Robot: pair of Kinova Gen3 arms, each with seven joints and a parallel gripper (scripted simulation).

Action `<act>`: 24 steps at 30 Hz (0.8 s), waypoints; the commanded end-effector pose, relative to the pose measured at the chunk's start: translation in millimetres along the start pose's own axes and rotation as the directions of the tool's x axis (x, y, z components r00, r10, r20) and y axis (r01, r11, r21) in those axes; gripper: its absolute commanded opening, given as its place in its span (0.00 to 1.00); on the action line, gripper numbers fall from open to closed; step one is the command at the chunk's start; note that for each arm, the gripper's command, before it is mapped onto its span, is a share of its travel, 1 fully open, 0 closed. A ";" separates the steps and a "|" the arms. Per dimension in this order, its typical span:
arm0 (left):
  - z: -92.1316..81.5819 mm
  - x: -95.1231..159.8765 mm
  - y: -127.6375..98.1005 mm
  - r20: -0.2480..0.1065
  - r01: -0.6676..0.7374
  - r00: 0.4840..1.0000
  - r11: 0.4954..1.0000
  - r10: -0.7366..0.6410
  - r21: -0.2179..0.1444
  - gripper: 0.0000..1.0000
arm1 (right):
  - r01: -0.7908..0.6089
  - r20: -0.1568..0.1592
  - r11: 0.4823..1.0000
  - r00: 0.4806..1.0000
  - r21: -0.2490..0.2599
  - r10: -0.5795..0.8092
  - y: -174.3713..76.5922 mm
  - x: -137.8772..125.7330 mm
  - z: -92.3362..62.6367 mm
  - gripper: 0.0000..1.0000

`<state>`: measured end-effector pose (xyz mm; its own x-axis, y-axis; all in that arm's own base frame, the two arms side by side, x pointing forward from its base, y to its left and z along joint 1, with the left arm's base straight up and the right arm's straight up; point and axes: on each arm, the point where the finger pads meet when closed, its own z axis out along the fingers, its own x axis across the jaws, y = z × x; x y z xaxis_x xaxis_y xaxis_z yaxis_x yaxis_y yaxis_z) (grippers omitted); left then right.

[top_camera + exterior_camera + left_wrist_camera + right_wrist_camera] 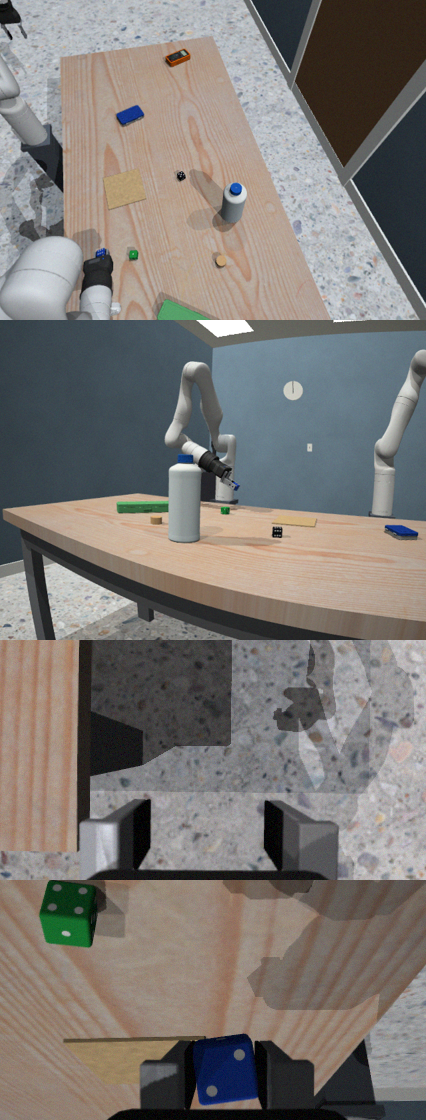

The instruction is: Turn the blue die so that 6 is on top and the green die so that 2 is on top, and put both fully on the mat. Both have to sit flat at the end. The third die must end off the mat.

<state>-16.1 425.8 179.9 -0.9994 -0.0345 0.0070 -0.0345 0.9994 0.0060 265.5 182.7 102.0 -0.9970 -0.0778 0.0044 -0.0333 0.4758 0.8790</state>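
Fingers of your right gripper [102, 253] [235, 486] [225, 1071] stand about half open, clamped on the blue die [100, 253] [236, 487] [226, 1071], aloft and off the tan mat [124, 189] [295, 521] [117, 1062]. Release at this slant could drop the die on an edge, tumbling it off 6. Your left gripper [15, 33] [207, 824] is wide open, holding nothing; the green die [133, 255] [225, 510] [69, 914], off the mat, could be knocked by a low swing.

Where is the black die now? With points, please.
In the top view, the black die [181, 176] [277, 532] stands on the table, between the mat [124, 189] [295, 521] and the bottle [233, 207] [184, 502].
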 end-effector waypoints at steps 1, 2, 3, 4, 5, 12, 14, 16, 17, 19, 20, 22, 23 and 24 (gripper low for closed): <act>-0.5 -2.3 -1.1 0.007 -0.002 1.000 1.000 0.002 0.006 1.00 | 0.006 -0.002 1.000 1.000 -0.008 -0.006 0.7 -0.3 -0.5 0.49; -0.5 -2.3 -1.1 0.007 -0.002 1.000 1.000 0.002 0.006 1.00 | 0.006 -0.002 1.000 1.000 -0.008 -0.006 0.4 -0.3 -0.4 0.49; -0.5 -2.3 -1.1 0.007 -0.002 1.000 1.000 0.002 0.006 1.00 | 0.006 -0.002 1.000 1.000 -0.008 -0.006 0.1 -0.3 -0.2 0.49; -0.5 -2.3 -1.1 0.007 -0.002 1.000 1.000 0.002 0.006 1.00 | 0.006 -0.002 1.000 1.000 -0.008 -0.006 -0.5 -0.3 0.2 0.49; -0.5 -2.3 -1.1 0.007 -0.002 1.000 1.000 0.002 0.006 1.00 | 0.006 -0.002 1.000 1.000 -0.008 -0.006 -1.3 -0.4 0.6 0.49; -0.5 -2.3 -1.1 0.007 -0.002 1.000 1.000 0.002 0.006 1.00 | 0.006 -0.002 1.000 1.000 -0.008 -0.006 -9.3 -0.4 4.9 0.49; -0.5 -2.3 -1.1 0.007 -0.002 1.000 1.000 0.002 0.006 1.00 | 0.006 -0.002 1.000 1.000 -0.008 -0.006 -14.3 -0.4 7.6 0.49; -0.5 -2.3 -1.1 0.007 -0.002 1.000 1.000 0.002 0.006 1.00 | 0.006 -0.002 1.000 1.000 -0.008 -0.006 -20.1 -0.5 10.8 0.49; -0.5 -2.3 -1.1 0.007 -0.002 1.000 1.000 0.002 0.006 1.00 | 0.006 -0.002 1.000 1.000 -0.008 -0.006 -23.3 -0.5 12.5 0.49; -0.5 -2.3 -1.1 0.007 -0.002 1.000 1.000 0.002 0.006 1.00 | 0.006 -0.002 1.000 1.000 -0.008 -0.006 -29.8 -0.5 16.1 0.49; -0.5 -2.3 -1.1 0.007 -0.002 1.000 1.000 0.002 0.006 1.00 | 0.006 -0.002 1.000 1.000 -0.008 -0.006 -33.2 -0.5 17.9 0.49; -0.5 -2.3 -1.1 0.007 -0.002 1.000 1.000 0.002 0.006 1.00 | 0.006 -0.002 1.000 1.000 -0.008 -0.006 -39.7 -0.6 21.4 0.49; -0.5 -2.3 -1.1 0.007 -0.002 1.000 1.000 0.002 0.006 1.00 | 0.006 -0.002 1.000 1.000 -0.008 -0.006 -42.8 -0.6 23.1 0.49; -0.5 -2.3 -1.1 0.007 -0.002 1.000 1.000 0.002 0.006 1.00 | 0.006 -0.002 1.000 1.000 -0.008 -0.006 -45.8 -0.6 24.7 0.49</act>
<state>-16.1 425.8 179.9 -0.9994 -0.0345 0.0070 -0.0345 0.9994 0.0060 266.4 185.0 65.4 -0.9964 -0.0842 -0.0085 -0.0466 0.4630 0.8851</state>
